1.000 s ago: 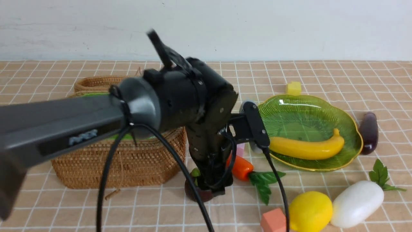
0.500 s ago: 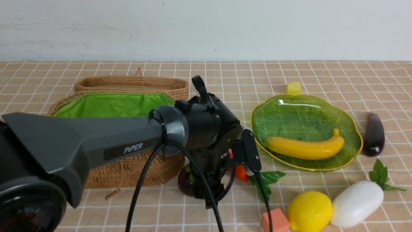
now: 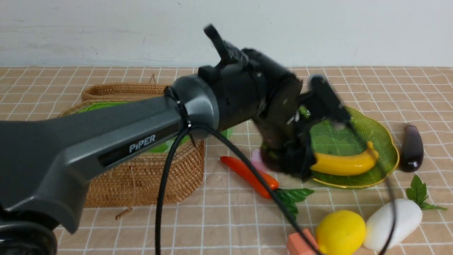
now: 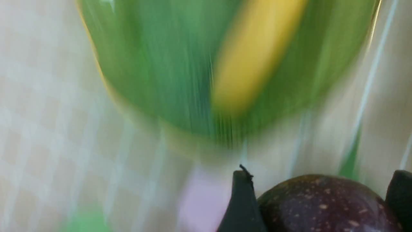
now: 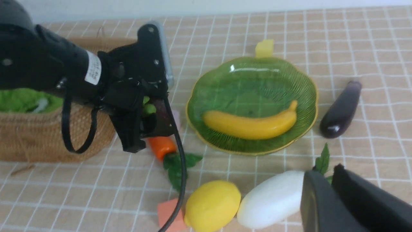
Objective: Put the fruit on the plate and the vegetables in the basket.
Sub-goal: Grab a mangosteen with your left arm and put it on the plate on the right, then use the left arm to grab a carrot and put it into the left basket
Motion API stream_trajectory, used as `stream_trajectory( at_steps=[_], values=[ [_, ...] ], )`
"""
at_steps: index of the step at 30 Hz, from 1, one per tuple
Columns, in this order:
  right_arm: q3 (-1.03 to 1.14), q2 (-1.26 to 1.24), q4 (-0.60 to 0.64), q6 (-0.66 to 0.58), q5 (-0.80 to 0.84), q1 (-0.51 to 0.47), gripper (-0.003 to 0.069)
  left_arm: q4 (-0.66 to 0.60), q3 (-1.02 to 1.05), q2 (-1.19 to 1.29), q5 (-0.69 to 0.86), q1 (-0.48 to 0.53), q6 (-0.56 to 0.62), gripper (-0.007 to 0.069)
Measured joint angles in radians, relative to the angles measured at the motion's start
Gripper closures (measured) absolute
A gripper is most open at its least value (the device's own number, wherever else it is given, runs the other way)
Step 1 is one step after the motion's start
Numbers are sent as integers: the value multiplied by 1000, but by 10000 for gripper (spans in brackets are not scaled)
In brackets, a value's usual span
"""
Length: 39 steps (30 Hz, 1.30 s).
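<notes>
From the front, a tan cloth with a white grid covers the table, and a plain white wall stands behind it. At the left, the wicker basket shows its green lining, with the lid just behind; the left arm hides most of the inside. The green plate holds the banana. The blurred left gripper hangs at the plate's near left edge. The carrot lies between basket and plate, and the eggplant is just right of the plate. Lemon, radish and an orange cube sit nearest the camera. The left wrist view, streaked by motion, shows the mangosteen clamped between the dark fingers, raised off the cloth beside the plate. In the right wrist view, the right gripper hovers over the radish's leaves, its jaws pressed together on nothing. A yellow cube sits behind the plate.
</notes>
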Motion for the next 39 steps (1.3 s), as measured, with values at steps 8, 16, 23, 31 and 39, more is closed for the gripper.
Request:
stream_trajectory(
  at_steps=[8, 16, 23, 31, 39],
  values=[
    [0, 0, 0, 26, 32, 0, 561, -137, -308, 278, -269, 36, 20, 106],
    [0, 0, -1, 17, 109, 0, 560, -136, -336, 430, -367, 59, 23, 52],
    [0, 0, 4, -2, 102, 0, 559, -195, -339, 341, -211, 61, 22, -41],
    [0, 0, 10, -25, 102, 0, 559, -202, -350, 96, 337, 62, -24, 194],
    [0, 0, 33, -37, 98, 0, 559, -99, -146, -3, 497, 100, 439, 525]
  ],
)
